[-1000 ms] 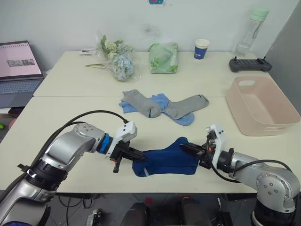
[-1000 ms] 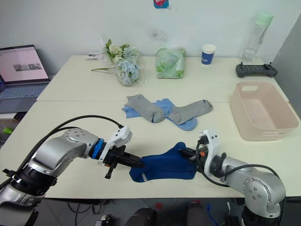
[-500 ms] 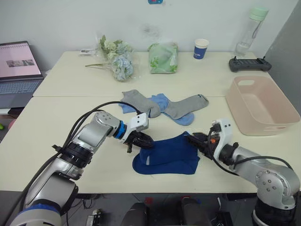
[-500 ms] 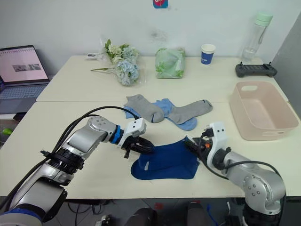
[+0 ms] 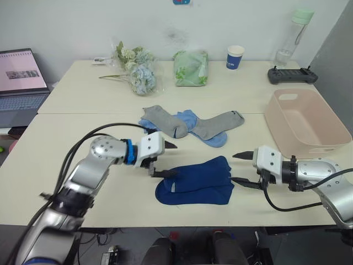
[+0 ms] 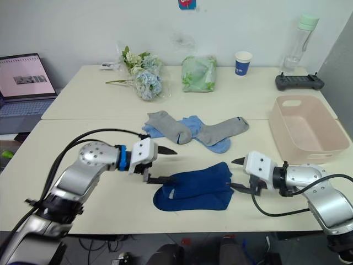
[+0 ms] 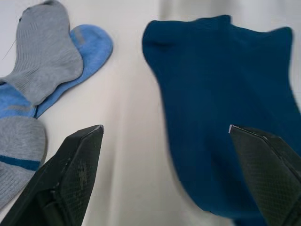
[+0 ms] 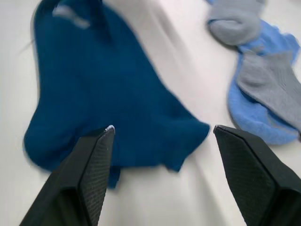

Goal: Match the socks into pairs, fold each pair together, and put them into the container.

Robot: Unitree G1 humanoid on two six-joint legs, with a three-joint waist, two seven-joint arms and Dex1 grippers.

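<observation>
Both the left pincer (image 5: pixel 168 159) and the right pincer (image 5: pixel 241 169) stand wide open and empty beside the navy pair (image 5: pixel 196 181) between them, so next, I think, they must fold it before the container (image 5: pixel 306 124).

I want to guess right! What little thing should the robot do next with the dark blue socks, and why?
Probably fold the navy socks over: they lie stacked flat, and both the left end effector and right end effector hover open at either end.

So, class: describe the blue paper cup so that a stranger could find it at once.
Start at the pale table's far edge by the wall. Right of the green bag and left of the clear bottle stands the blue paper cup. It alone is small, upright and dark blue with a white rim.
</observation>
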